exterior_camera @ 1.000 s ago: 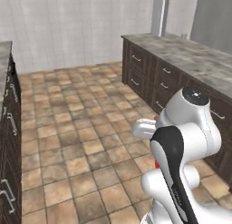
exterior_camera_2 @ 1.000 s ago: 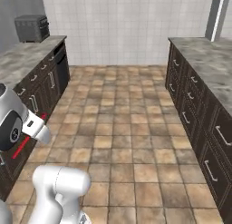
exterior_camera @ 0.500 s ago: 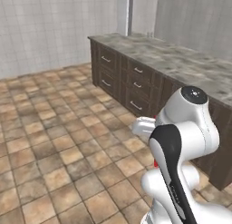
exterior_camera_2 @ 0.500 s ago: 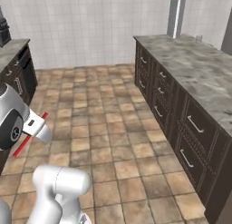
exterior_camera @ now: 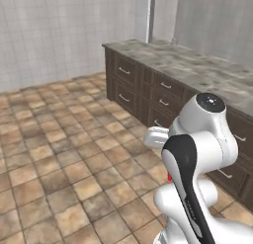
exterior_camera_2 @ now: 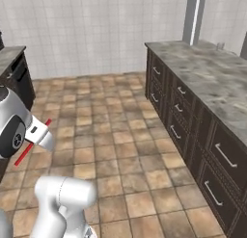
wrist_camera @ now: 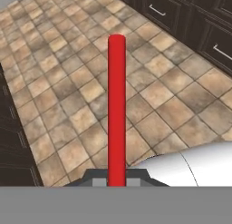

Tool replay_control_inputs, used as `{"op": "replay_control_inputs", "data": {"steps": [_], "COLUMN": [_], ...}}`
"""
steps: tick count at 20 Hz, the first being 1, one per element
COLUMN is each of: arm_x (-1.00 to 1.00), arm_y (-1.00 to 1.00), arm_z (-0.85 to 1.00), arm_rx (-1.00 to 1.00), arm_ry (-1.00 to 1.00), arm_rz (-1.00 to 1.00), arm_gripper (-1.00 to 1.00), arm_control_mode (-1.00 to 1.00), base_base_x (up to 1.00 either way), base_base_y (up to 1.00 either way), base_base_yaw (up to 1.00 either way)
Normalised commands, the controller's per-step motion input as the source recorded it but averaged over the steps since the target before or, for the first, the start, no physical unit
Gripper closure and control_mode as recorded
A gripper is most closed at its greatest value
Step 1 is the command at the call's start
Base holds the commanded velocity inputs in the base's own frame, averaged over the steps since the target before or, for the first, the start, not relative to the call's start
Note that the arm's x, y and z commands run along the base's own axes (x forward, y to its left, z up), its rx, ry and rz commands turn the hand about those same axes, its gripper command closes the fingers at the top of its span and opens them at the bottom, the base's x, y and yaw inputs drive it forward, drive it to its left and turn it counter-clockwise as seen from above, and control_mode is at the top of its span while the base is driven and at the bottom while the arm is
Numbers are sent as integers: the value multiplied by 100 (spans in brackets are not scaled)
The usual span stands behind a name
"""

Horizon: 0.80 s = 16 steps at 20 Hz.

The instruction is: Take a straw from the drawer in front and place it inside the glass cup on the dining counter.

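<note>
Our tool (wrist_camera: 116,182) was clamped on the thin straw (wrist_camera: 116,109); we judged it might slip loose on the way to the worktop (exterior_camera_2: 212,78).

Brown tiled floor (exterior_camera: 59,154), marble dining counter (exterior_camera_2: 212,83) on dark drawers, small clear cup (exterior_camera_2: 220,46) on it

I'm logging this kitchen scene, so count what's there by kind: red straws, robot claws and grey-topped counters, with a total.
Red straws: 1, held in the claw
Claws: 1, shut on the straw
Grey-topped counters: 2, one on each side of the tiled floor
Total: 4
</note>
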Motion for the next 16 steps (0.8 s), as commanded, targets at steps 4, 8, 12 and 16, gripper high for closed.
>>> {"op": "replay_control_inputs", "data": {"steps": [4,8,12,16], "arm_x": [0,0,0,0], "arm_y": [0,0,0,0], "arm_z": [0,0,0,0], "arm_rx": [0,0,0,0], "arm_ry": [0,0,0,0], "arm_rz": [0,0,0,0], "arm_gripper": [100,100,100,100], "arm_control_mode": [100,100,100,100], "base_base_x": [85,98,100,100], "base_base_y": [20,51,70,87], "base_base_yaw": [-14,-18,-19,-19]}}
